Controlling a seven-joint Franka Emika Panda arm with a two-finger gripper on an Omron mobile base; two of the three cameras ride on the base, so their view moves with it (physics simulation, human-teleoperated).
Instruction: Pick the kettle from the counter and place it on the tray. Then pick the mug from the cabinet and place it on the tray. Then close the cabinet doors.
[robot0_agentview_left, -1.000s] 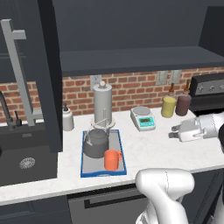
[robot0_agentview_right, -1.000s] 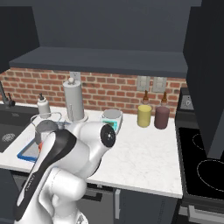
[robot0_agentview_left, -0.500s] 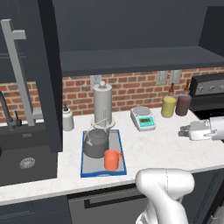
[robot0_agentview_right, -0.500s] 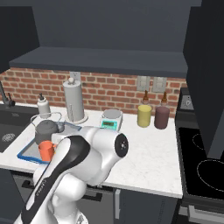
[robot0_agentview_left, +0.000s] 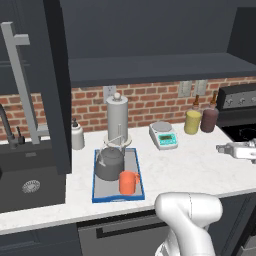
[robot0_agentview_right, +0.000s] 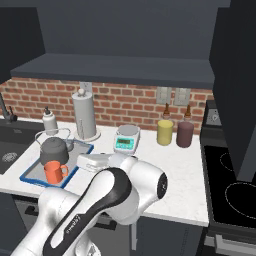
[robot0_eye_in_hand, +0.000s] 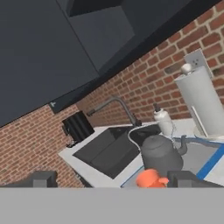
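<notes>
The dark grey kettle (robot0_agentview_left: 109, 163) and the orange mug (robot0_agentview_left: 128, 182) both stand on the blue-rimmed tray (robot0_agentview_left: 116, 196) on the white counter (robot0_agentview_left: 190, 167). My gripper (robot0_agentview_left: 223, 148) hovers over the counter to the right of the tray, open and holding nothing. From the hand view the kettle (robot0_eye_in_hand: 159, 153) and mug (robot0_eye_in_hand: 150, 178) lie well ahead of the wide-apart fingertips (robot0_eye_in_hand: 42, 179). The cabinet (robot0_agentview_left: 150, 67) stands with its left door (robot0_agentview_left: 56, 85) swung out, bar handle (robot0_agentview_left: 21, 85) showing. In the right base view the right door (robot0_agentview_right: 239, 85) also hangs open.
A paper-towel cylinder (robot0_agentview_left: 117, 120) stands just behind the tray, with a soap bottle (robot0_agentview_left: 77, 135) and black sink (robot0_agentview_left: 25, 175) to its left. A kitchen scale (robot0_agentview_left: 163, 135), yellow jar (robot0_agentview_left: 192, 121) and dark jar (robot0_agentview_left: 210, 119) sit along the brick wall. The stove (robot0_agentview_right: 235, 185) is at the right.
My hand has swung further right over the counter, away from the tray, staying open. Kettle and mug have not moved.
</notes>
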